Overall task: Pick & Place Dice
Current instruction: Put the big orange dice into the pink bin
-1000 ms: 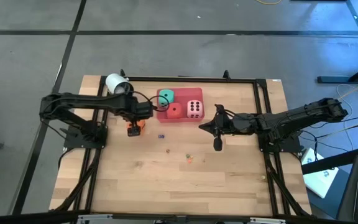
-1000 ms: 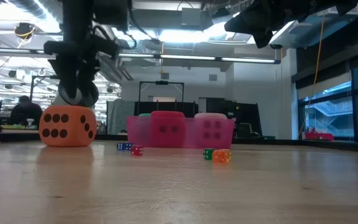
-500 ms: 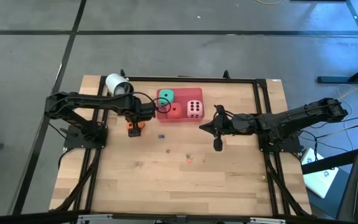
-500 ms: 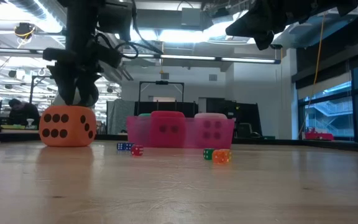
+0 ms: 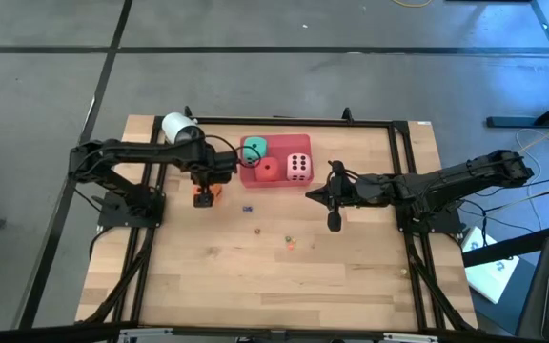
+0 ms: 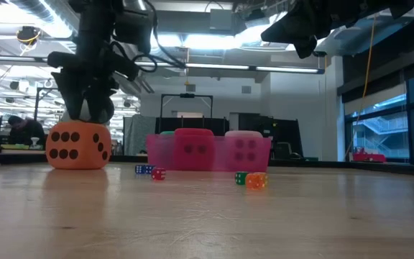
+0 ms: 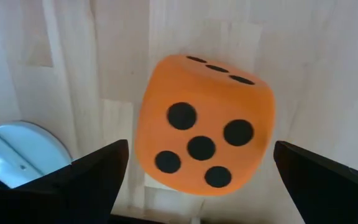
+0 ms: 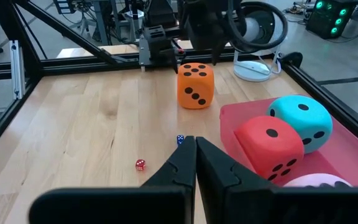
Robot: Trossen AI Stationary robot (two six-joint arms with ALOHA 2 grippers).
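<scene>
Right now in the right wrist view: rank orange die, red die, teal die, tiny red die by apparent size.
1. Red soft cube die and teal soft cube die: look alike, unranked.
2. Orange soft cube die: looks smaller, but sits farther from the camera.
3. Tiny red die on the wood: smallest.

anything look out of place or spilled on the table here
The orange die sits alone on the wood, outside the pink tray that holds the teal, red and pink dice; the open left claw hovers over it. A few tiny dice lie scattered loose on the table.
</scene>
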